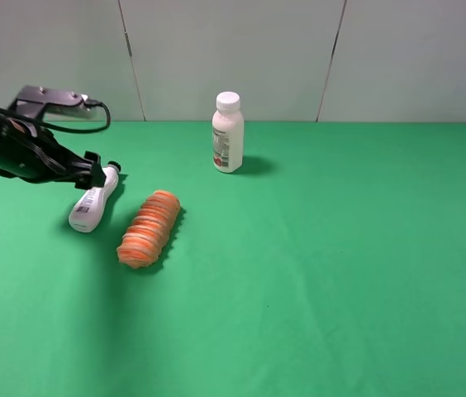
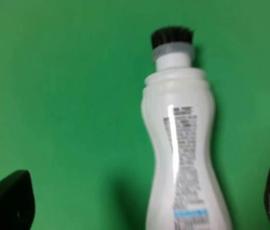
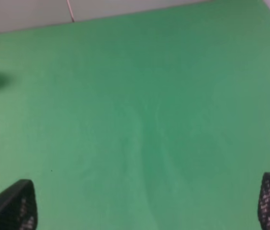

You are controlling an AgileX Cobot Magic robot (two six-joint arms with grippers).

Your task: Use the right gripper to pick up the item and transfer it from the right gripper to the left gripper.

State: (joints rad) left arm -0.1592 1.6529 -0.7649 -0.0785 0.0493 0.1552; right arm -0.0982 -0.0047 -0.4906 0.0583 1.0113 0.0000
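A green cloth-covered table (image 1: 340,273) meets a pale grey panelled wall (image 1: 233,50) with thin vertical seams, evenly lit.

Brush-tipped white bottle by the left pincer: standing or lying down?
Lying down: the brush-tipped white bottle rests on its side on the green table, its length flat along it.

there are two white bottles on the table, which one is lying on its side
The white brush-tipped bottle by the left gripper lies flat; the capped white bottle farther back stands upright.

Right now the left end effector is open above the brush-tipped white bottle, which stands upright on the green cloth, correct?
Not upright. The exterior high view shows the brush-tipped white bottle lying on its side on the green cloth. The left end effector is indeed open above it.
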